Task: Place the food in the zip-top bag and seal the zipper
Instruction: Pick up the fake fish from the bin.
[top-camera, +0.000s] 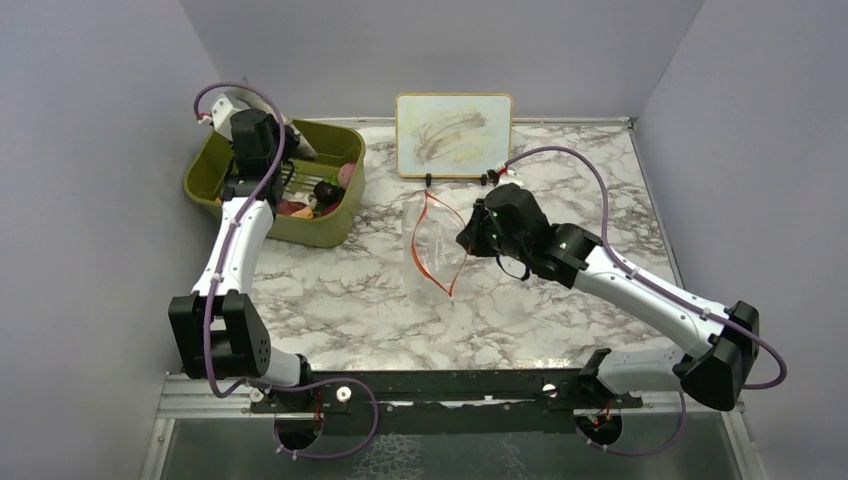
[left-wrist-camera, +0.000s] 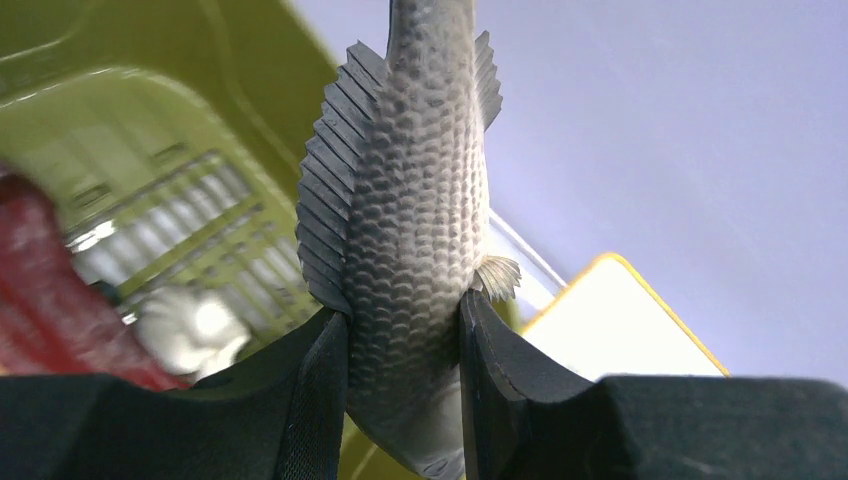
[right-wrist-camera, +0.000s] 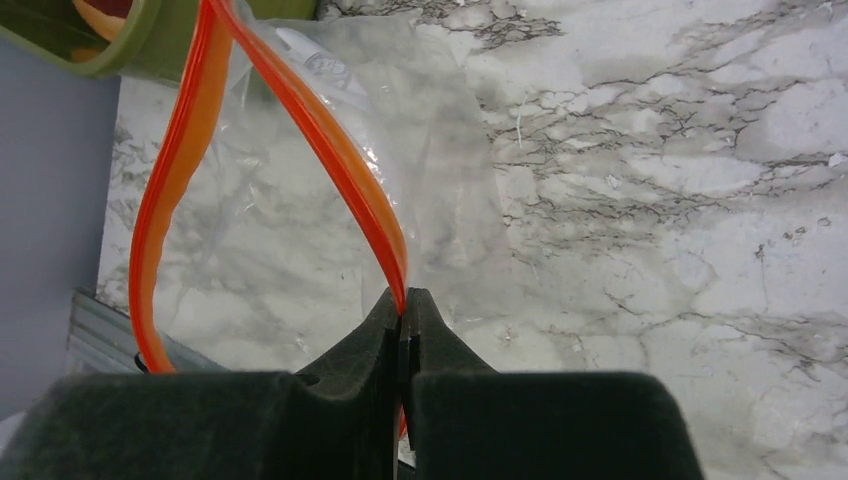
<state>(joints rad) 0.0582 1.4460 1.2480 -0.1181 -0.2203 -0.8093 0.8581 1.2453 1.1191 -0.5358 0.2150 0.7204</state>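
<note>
My left gripper (top-camera: 240, 115) is shut on a grey scaled toy fish (left-wrist-camera: 410, 200) and holds it above the olive-green bin (top-camera: 208, 168); its pads (left-wrist-camera: 320, 400) press both flanks. More food lies in the bin: dark grapes (top-camera: 322, 192), a pink piece (top-camera: 347, 175) and a red piece (top-camera: 295, 207). The clear zip-top bag (top-camera: 428, 255) stands at the table's middle with its mouth open. My right gripper (top-camera: 470, 232) is shut on the orange-red zipper (right-wrist-camera: 330, 150) at the mouth's right side and holds it up, as the right wrist view shows (right-wrist-camera: 404, 297).
A white board with a yellow rim (top-camera: 454, 133) leans against the back wall behind the bag. Grey walls close the left, back and right. The bin stands at the back left corner of the marble table (top-camera: 560, 310).
</note>
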